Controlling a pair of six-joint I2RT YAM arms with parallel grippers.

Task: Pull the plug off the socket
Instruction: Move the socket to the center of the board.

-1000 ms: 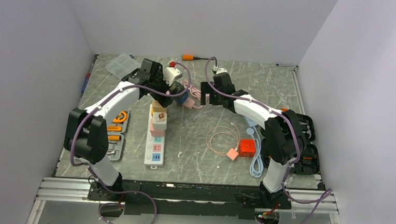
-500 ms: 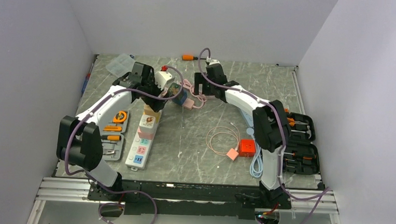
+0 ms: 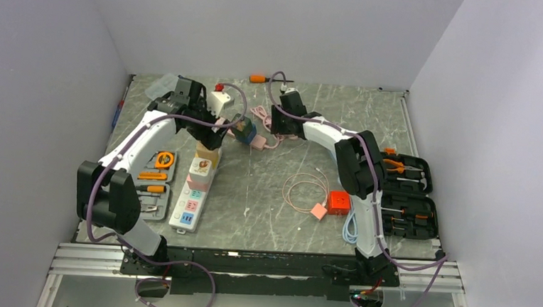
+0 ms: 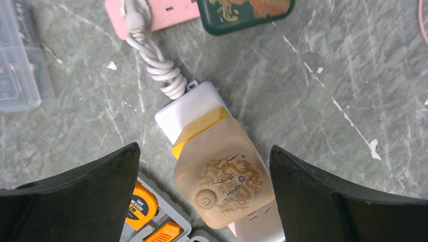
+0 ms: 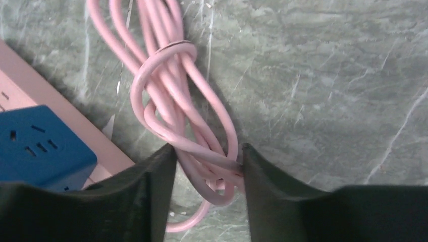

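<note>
The socket is a long white strip with pastel panels, lying at a slant left of centre. A beige plug with a gold dragon print sits in its far end, close to the coiled white cord. My left gripper hangs over this plug, open wide, one finger on each side and not touching it. A second, white and pink plug sits just below it on the strip. My right gripper is farther right, shut on a bundle of pink cord.
A pink strip carries a dark green plug and a blue one. A grey tool tray with an orange tape measure lies left. A clear box, red cube and black tool case also stand around.
The socket's near end has swung left. My left gripper moved left with it and opened fully. The right gripper shifted left over the pink cord and its jaws narrowed onto it.
</note>
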